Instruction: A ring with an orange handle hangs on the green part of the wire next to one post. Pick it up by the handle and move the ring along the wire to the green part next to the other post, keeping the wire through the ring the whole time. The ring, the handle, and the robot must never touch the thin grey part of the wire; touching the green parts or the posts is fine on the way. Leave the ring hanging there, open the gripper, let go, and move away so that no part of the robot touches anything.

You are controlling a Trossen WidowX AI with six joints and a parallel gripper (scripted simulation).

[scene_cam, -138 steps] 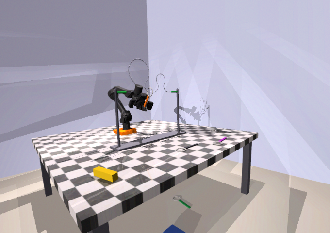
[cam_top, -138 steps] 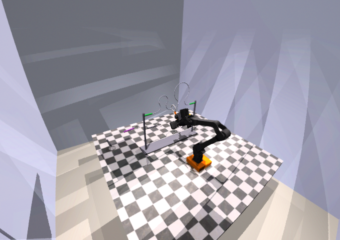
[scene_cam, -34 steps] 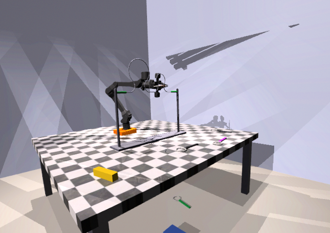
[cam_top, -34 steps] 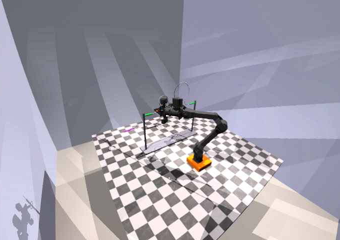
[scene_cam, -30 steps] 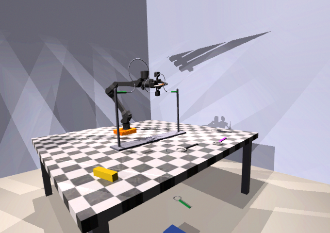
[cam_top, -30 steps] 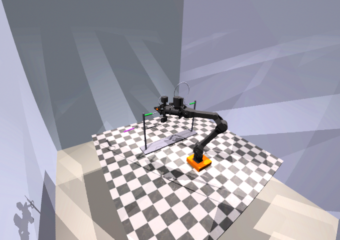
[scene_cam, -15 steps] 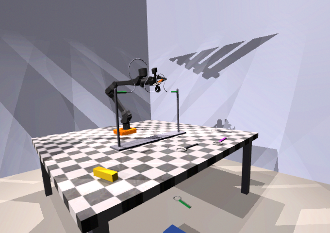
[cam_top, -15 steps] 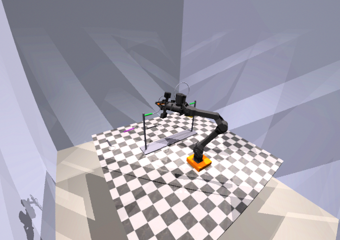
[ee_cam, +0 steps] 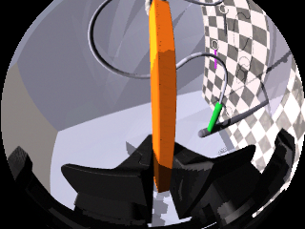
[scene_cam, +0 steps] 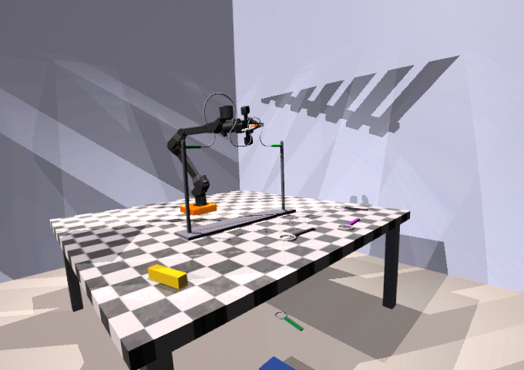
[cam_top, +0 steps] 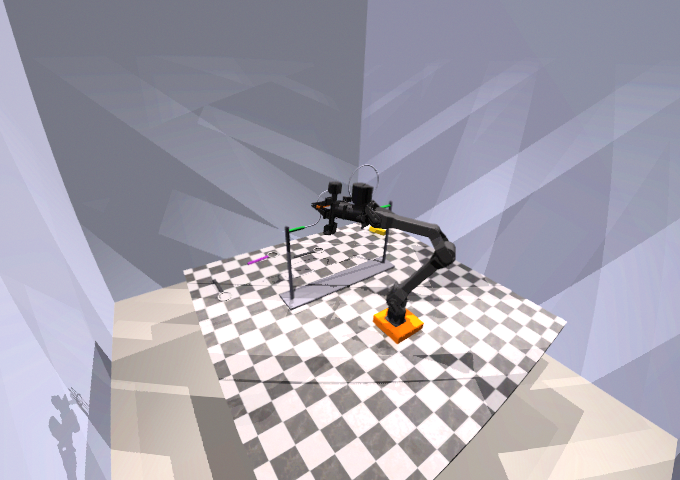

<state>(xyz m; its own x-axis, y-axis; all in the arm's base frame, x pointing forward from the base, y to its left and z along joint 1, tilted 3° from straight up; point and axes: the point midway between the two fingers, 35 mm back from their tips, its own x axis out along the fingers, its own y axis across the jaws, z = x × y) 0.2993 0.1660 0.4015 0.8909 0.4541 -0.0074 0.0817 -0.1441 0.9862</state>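
Note:
My gripper (cam_top: 314,205) (scene_cam: 259,125) (ee_cam: 155,137) is shut on the orange handle (cam_top: 323,206) (scene_cam: 253,126) (ee_cam: 164,95), high above the base between the posts. Its ring (scene_cam: 245,129) (ee_cam: 148,6) is near the small wire loop; the wrist view cuts most of it off. I cannot tell how the wire runs through it, or whether anything touches the grey wire (cam_top: 364,164) (scene_cam: 218,92) (ee_cam: 91,33). One green part (cam_top: 296,229) (scene_cam: 276,145) (ee_cam: 214,117) is at one post (cam_top: 289,263) (scene_cam: 282,176); the other (cam_top: 385,206) (scene_cam: 193,146) is at the opposite post (scene_cam: 186,187).
A ring with a purple handle (cam_top: 257,260) (scene_cam: 353,222) and dark-handled rings lie on the table beyond the wire stand. A yellow block (cam_top: 376,230) (scene_cam: 166,276) lies on the table. A ring with a green handle (scene_cam: 293,323) and a blue object (scene_cam: 277,364) are on the floor.

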